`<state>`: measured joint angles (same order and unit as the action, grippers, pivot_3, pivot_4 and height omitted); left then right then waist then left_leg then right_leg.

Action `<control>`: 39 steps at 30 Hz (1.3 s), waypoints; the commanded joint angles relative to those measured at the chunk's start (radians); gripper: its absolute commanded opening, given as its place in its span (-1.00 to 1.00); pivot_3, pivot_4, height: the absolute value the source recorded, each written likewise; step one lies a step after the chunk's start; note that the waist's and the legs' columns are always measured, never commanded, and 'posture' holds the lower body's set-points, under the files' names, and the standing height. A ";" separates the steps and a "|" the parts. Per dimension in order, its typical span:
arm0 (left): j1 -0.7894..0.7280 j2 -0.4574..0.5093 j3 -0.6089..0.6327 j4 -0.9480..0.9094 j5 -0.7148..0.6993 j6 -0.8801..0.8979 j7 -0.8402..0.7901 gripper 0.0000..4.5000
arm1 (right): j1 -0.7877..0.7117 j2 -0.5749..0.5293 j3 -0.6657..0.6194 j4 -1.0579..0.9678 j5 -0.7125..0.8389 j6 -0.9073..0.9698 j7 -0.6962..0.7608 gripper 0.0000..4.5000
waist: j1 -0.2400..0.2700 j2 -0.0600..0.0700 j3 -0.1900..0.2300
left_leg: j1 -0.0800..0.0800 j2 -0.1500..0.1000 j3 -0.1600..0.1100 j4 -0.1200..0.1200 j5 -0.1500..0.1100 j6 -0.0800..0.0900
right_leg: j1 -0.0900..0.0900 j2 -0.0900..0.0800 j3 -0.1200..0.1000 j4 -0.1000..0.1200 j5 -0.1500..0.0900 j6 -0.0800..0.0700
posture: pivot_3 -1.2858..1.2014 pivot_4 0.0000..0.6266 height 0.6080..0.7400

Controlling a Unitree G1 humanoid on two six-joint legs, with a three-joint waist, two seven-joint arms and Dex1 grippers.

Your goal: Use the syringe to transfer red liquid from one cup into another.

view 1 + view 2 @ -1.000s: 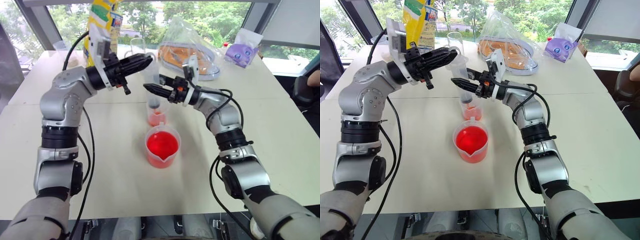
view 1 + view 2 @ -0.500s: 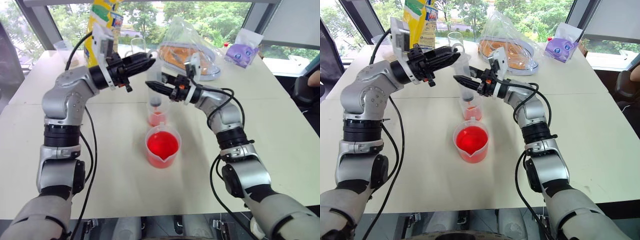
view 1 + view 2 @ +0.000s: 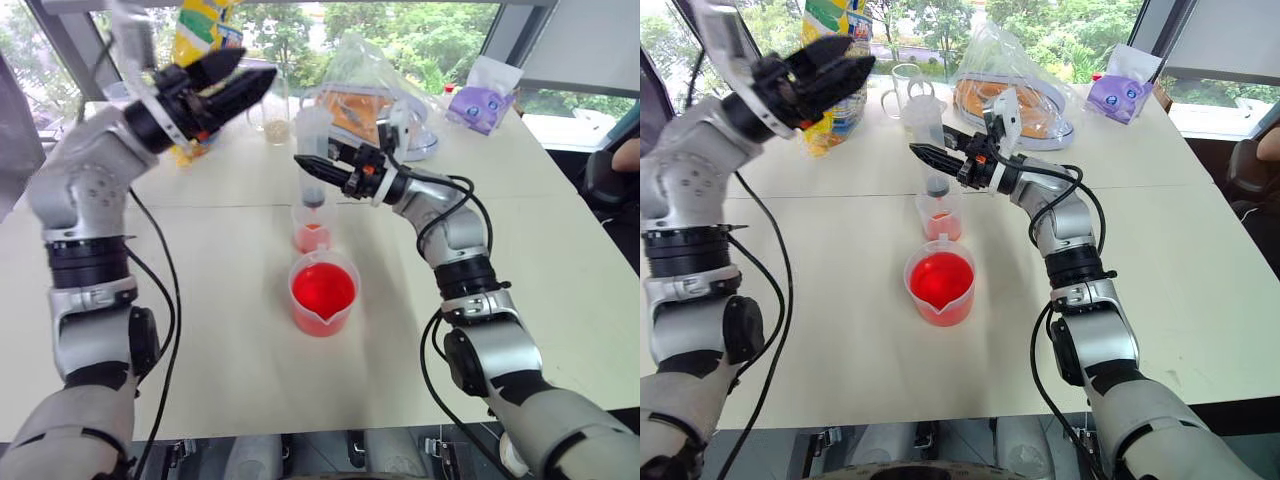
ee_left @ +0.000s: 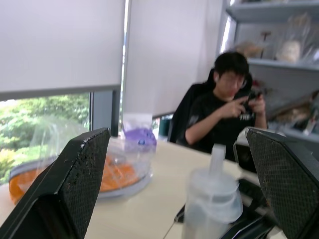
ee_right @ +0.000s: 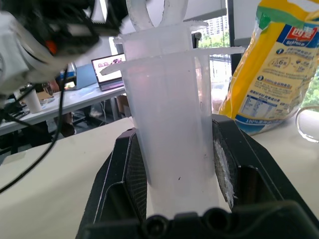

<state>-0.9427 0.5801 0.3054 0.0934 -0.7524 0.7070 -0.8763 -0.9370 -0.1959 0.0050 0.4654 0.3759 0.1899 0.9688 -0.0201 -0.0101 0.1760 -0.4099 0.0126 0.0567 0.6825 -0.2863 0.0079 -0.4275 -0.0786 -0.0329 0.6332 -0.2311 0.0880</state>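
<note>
The syringe (image 3: 313,150) stands upright with its tip down in the small narrow cup (image 3: 312,235), which holds a little red liquid (image 3: 312,240). My right gripper (image 3: 316,168) is shut on the syringe barrel; in the right wrist view the clear barrel (image 5: 169,124) sits between both fingers (image 5: 130,169). In front of the small cup stands the spouted beaker (image 3: 324,300), holding bright red liquid (image 3: 323,287). My left gripper (image 3: 252,72) is open, up and to the left of the syringe, touching nothing. Its wide-apart fingers (image 4: 75,184) frame the syringe top (image 4: 212,196).
At the back of the table are a yellow bag (image 3: 205,25), a glass with beige grains (image 3: 275,120), a clear bag over an orange dish (image 3: 370,100) and a purple packet (image 3: 480,100). A person (image 4: 224,114) sits beyond the table's right side.
My left gripper has opened wide and moved up and to the left. The right gripper and syringe have stayed over the small cup.
</note>
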 commanded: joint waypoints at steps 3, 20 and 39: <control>0.140 0.074 0.021 -0.150 -0.061 0.066 -0.015 0.98 | -0.030 -0.017 -0.027 -0.098 0.037 0.063 -0.020 -0.33 | 0.002 0.000 0.000 | 0.000 0.000 0.000 0.000 0.000 0.000 | 0.000 0.000 0.000 0.000 0.000 0.000 | 0.03 -0.52 1.00; 0.385 0.071 -0.044 -0.314 -0.021 0.004 0.004 0.98 | -0.200 -0.138 -0.070 -0.079 0.019 0.347 -0.179 -0.33 | 0.002 0.001 0.001 | 0.000 0.000 0.000 0.000 0.000 0.000 | -0.001 -0.002 0.000 0.000 0.000 -0.001 | 0.03 -0.52 1.00; 0.538 0.103 -0.078 -0.405 -0.019 -0.033 -0.023 0.98 | -0.166 -0.515 0.165 -0.177 0.074 1.425 -0.369 -0.33 | 0.004 0.002 0.001 | -0.005 -0.002 -0.001 -0.004 -0.001 0.001 | -0.005 -0.009 -0.001 -0.003 -0.004 -0.010 | 0.03 -0.52 1.00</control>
<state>-0.4014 0.6756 0.2173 -0.2767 -0.7669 0.6888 -0.9048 -1.1046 -0.6921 0.1797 0.3309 0.4202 1.6075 0.6261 -0.0162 -0.0085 0.1769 -0.4152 0.0104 0.0564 0.6783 -0.2873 0.0088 -0.4327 -0.0873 -0.0337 0.6302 -0.2353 0.0781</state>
